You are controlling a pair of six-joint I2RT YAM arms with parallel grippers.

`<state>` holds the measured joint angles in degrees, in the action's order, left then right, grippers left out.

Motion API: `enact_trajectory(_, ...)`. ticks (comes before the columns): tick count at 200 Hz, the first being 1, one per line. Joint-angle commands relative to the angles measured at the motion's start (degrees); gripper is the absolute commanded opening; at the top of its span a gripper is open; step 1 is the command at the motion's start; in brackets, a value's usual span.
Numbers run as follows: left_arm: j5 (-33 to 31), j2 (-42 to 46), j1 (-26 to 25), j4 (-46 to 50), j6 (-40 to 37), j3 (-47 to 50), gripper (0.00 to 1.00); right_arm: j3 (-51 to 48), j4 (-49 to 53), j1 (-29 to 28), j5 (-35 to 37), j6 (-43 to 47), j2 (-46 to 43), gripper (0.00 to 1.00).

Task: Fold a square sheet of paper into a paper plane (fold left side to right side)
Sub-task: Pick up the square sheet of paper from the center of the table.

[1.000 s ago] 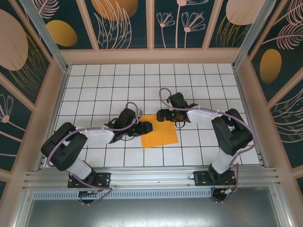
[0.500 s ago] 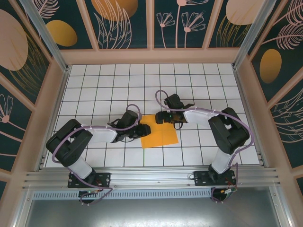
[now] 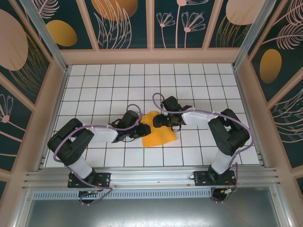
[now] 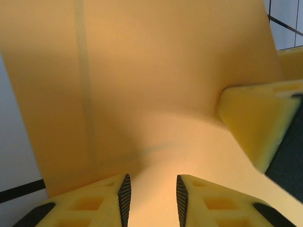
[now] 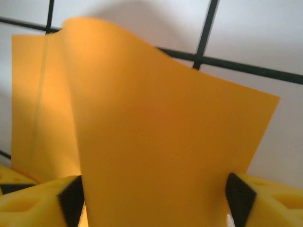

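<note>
On white gridded table (image 3: 94,80) amid floral walls (image 3: 123,23), orange sheet (image 3: 160,136) curls up | left pincer (image 4: 152,184): grip unclear | right pincer (image 5: 155,191): spread wide

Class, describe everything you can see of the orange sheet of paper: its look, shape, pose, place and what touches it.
The square sheet of paper is thin, bright orange and plain, with the table's grid lines showing faintly through it. It lies on the white gridded table between the two arms. It is not flat: its far part bows upward in a soft curve. The left gripper is at its left edge, jaws slightly apart. The right gripper is wide open at the far edge, with the raised paper between its fingers.
</note>
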<state>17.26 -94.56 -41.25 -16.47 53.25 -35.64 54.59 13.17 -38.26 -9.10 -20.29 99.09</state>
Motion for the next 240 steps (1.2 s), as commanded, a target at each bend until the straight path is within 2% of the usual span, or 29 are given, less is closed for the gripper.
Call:
enact_trajectory(1, -1.3, -0.3, -0.2, -1.0, 1.0, 0.5, 0.35, -0.9, 3.6, -0.7, -2.0, -0.4, -1.7, 0.73)
enact_trajectory(50, -1.1, 2.4, -0.2, -2.8, 1.1, 0.5, 0.38, -1.7, 2.0, -0.3, -4.2, 0.0, -2.7, 0.54)
enact_trajectory(73, -1.1, 5.5, 0.1, -2.7, 0.0, 0.5, 0.45, -3.3, -1.7, 0.7, -9.7, -0.1, -4.5, 0.44)
enact_trajectory(99, -0.8, 11.2, 2.4, -2.3, -1.3, 1.9, 0.52, -5.9, -6.2, 3.5, -16.9, -1.5, -6.6, 0.37)
enact_trajectory(123, 1.4, 17.6, 6.7, -4.6, -1.1, 5.6, 0.65, -8.7, -10.8, 6.6, -24.0, -2.6, -9.6, 0.33)
enact_trajectory(145, 3.6, 24.1, 10.2, -7.9, -0.9, 9.0, 0.88, -11.8, -16.6, 11.4, -32.2, -3.7, -14.4, 0.32)
enact_trajectory(162, 4.4, 29.2, 11.7, -9.9, -1.6, 10.2, 0.98, -13.0, -19.2, 14.9, -38.2, -3.3, -18.8, 0.32)
enact_trajectory(195, 9.7, 35.0, 12.8, -19.5, -1.0, 11.2, 0.99, -12.1, -21.8, 20.3, -48.7, -3.4, -26.9, 0.31)
enact_trajectory(240, 19.8, 32.1, 12.7, -34.7, 1.0, 8.0, 0.99, -5.8, -23.6, 20.7, -58.2, -6.4, -33.1, 0.31)
